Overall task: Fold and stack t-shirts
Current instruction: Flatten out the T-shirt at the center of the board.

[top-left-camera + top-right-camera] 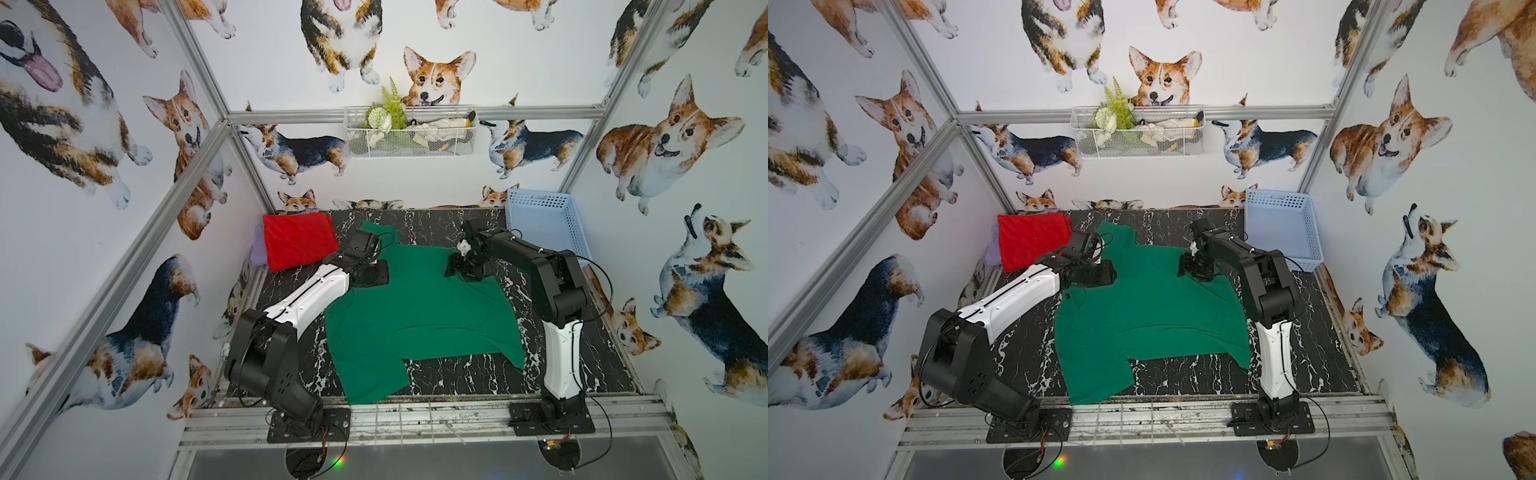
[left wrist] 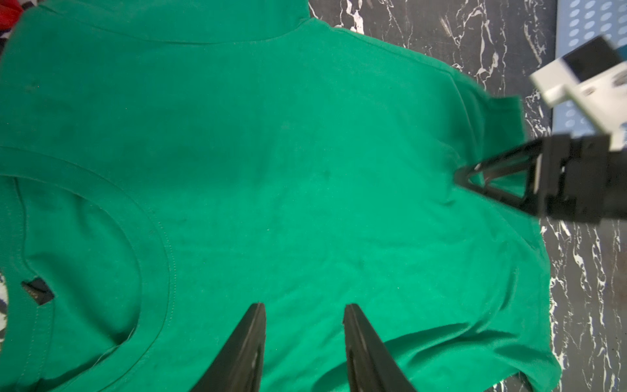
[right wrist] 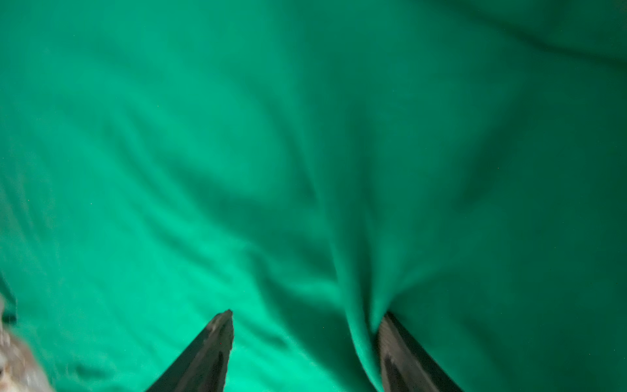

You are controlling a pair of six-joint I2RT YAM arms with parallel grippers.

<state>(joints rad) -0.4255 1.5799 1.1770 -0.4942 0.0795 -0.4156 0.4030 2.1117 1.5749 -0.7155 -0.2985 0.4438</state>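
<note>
Two t-shirts were in view. One green t-shirt (image 1: 415, 316) lay spread across the middle of the tabletop (image 1: 457, 374), one corner reaching its near edge. One red t-shirt (image 1: 297, 241) lay folded at the far left corner, on one lilac cloth (image 1: 258, 249). One pale blue basket (image 1: 536, 197) stood at the far right corner.

The left fingers (image 2: 244, 346) stood moderately apart over flat cloth beside the collar, holding nothing. The right fingers (image 3: 207, 349) were apart with a ridge of cloth bunched between them; whether they gripped it could not be told.

A thin pinch could slip. Pulling one side alone could drag and crumple the green t-shirt.
</note>
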